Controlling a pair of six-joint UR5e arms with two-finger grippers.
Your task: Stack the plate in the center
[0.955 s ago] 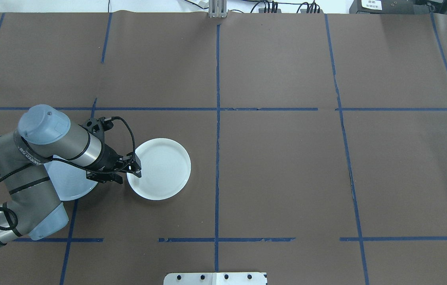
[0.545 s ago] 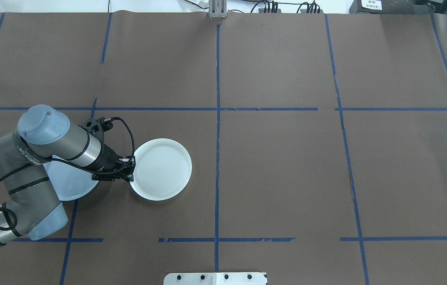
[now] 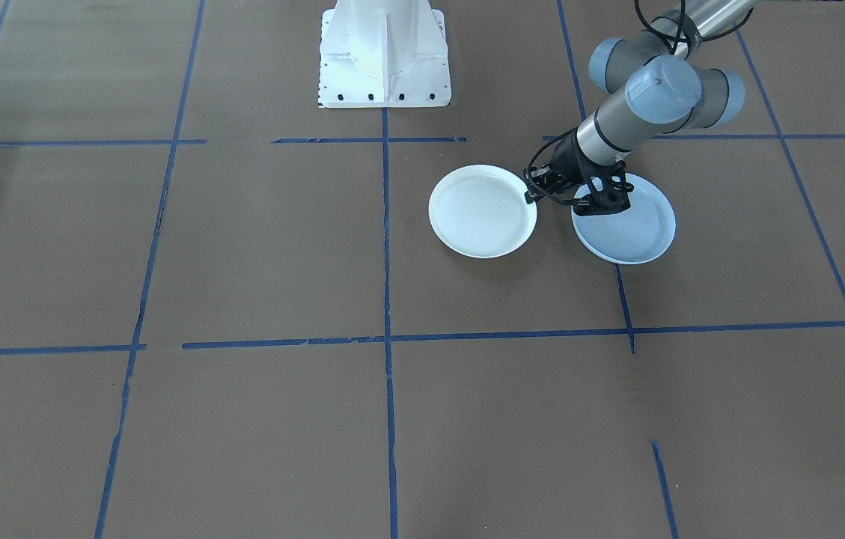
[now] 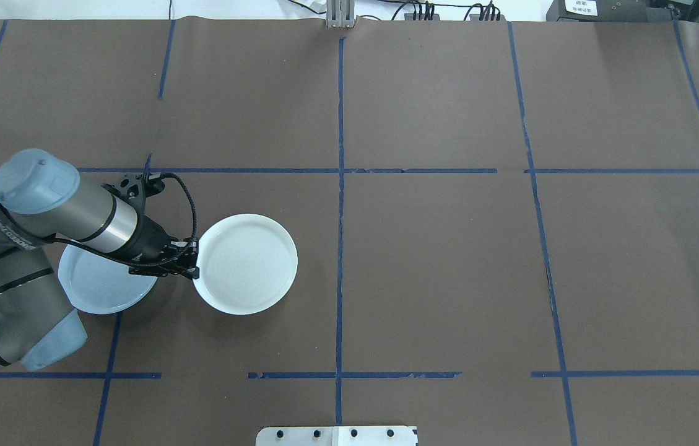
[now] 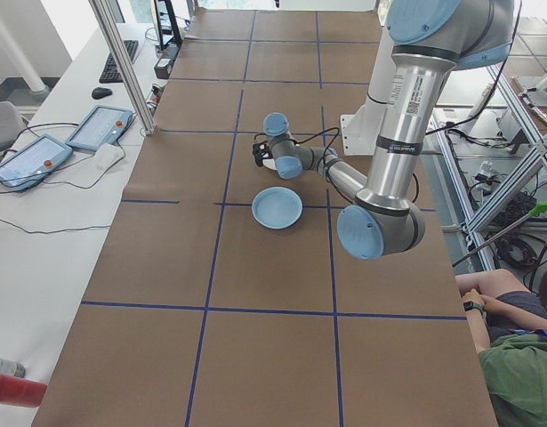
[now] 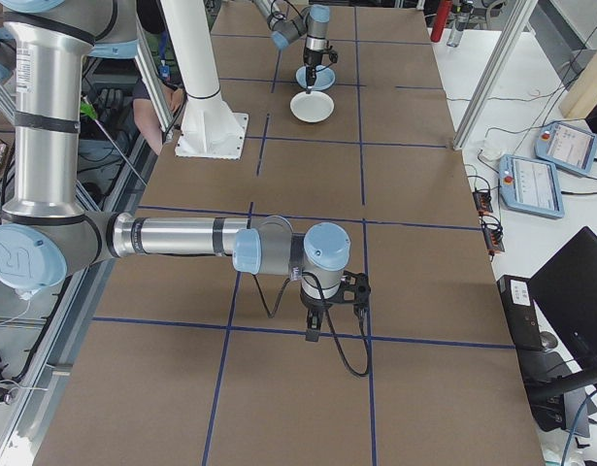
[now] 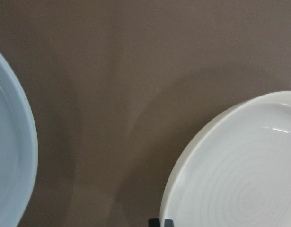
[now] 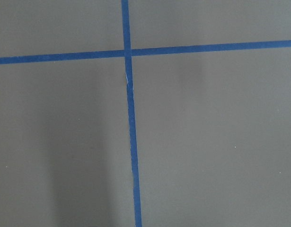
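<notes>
Your left gripper (image 4: 191,260) is pinched on the near rim of the white ringed plate (image 4: 245,263). In the view from above the fingers look closed on that edge, and the plate seems lifted a bit, with a shadow under it.

The pale blue plate (image 4: 98,285) is the one to stack on. It lies flat on the table (image 4: 448,248), right behind the gripper, toward the arm's own side. So the white plate has to come back toward the arm, not go farther out. Both plates are round, so there is no long side to line up.

The left arm is the near one. The right gripper (image 6: 332,296) is far off over bare tape lines, and you cannot tell if it is open.

The left wrist camera shows the brown gap between the two rims; they do not touch. The front view shows the arm hiding part of the blue plate.
</notes>
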